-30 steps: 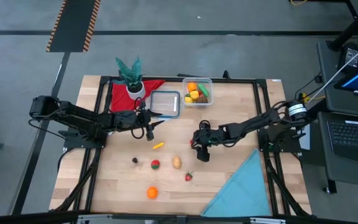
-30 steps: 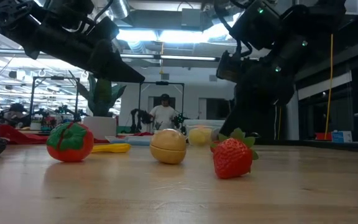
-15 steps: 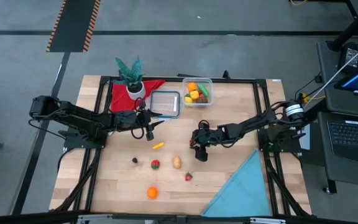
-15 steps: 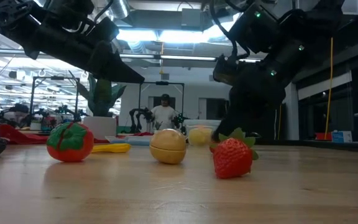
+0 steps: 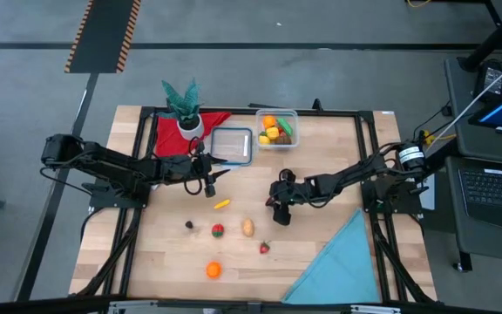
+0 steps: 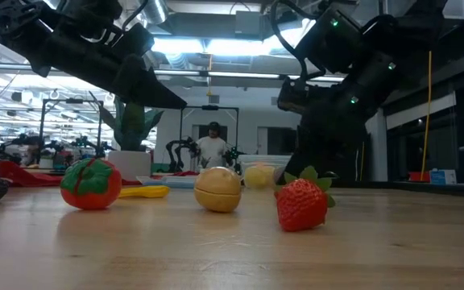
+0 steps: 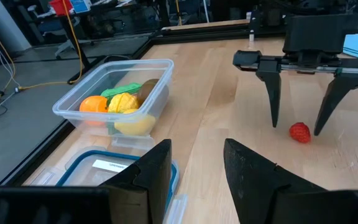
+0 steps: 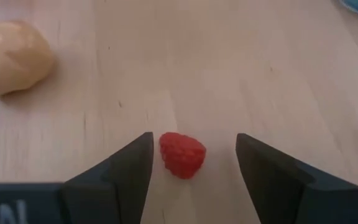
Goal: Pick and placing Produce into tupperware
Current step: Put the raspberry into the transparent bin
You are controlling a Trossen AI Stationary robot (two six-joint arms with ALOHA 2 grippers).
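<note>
The right tool [image 8: 191, 165] stands released, its two fingers on either side of a small red berry [image 8: 183, 154] that lies on the bench [image 5: 321, 262] near its middle. To do this step well, I think the tool should go straight down until the fingertips almost touch the wood, keep the berry centred, then close slowly, because the piece is small and round and may slip out. The tupperware [image 5: 277, 128] waits at the far edge, already holding some produce. The left tool [image 7: 194, 162] hovers empty and half parted near the blue-rimmed lid [image 7: 114, 168].
</note>
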